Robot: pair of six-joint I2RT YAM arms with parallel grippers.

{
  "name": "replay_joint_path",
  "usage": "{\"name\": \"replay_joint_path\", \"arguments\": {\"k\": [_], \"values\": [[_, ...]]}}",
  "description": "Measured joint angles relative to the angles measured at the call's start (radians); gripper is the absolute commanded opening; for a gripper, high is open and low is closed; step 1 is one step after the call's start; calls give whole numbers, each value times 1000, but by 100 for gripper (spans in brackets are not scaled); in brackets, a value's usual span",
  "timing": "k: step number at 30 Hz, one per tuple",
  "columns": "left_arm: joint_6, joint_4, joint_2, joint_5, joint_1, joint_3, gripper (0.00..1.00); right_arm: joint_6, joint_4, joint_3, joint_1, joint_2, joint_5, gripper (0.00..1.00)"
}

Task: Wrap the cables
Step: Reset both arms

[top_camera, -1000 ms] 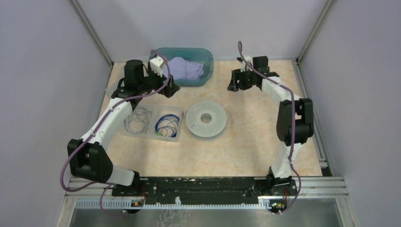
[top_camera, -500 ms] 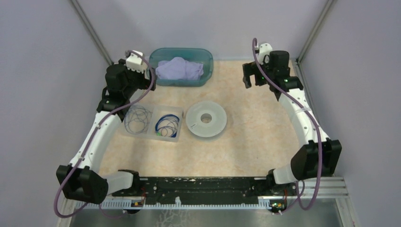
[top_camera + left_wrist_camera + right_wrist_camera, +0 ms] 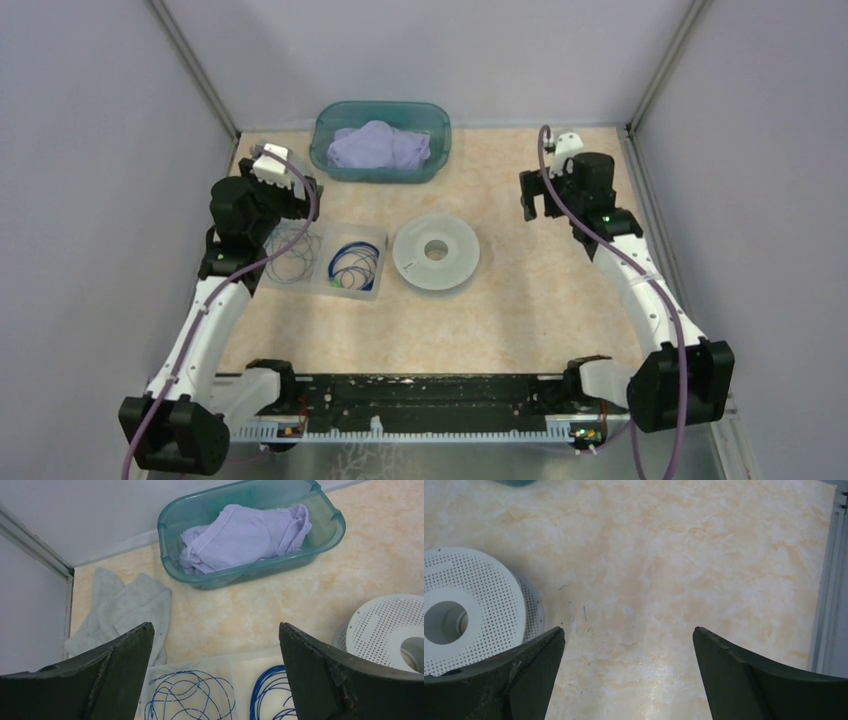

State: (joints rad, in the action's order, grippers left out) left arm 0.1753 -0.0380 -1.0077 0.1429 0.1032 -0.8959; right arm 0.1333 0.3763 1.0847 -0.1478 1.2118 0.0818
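Left claw [image 3: 215, 630] and right claw [image 3: 629, 630] both gape, empty. Risk: thin cables [image 3: 255, 697] slip the pinch and loops tangle.

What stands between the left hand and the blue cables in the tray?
Nothing visible does. The open left hand hangs above the blue cables, which lie uncovered in the clear tray, with only air between them.

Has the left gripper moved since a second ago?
Yes. The left gripper has pulled away from the teal bin, leftward and toward the near edge, and hangs open by the blue cables.
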Motion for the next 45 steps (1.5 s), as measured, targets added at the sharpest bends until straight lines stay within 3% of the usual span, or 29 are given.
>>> {"name": "replay_joint_path", "arguments": {"k": [5,17,45], "values": [[13,51,43,36,-23,105,100,-4,-82,-191,0,-124,29,99],[17,64,120,126,-28,121,100,44,-206,-232,2,-389,35,99],[5,34,200,214,-77,121,100,53,-212,-254,7,-385,-28,95]]}}
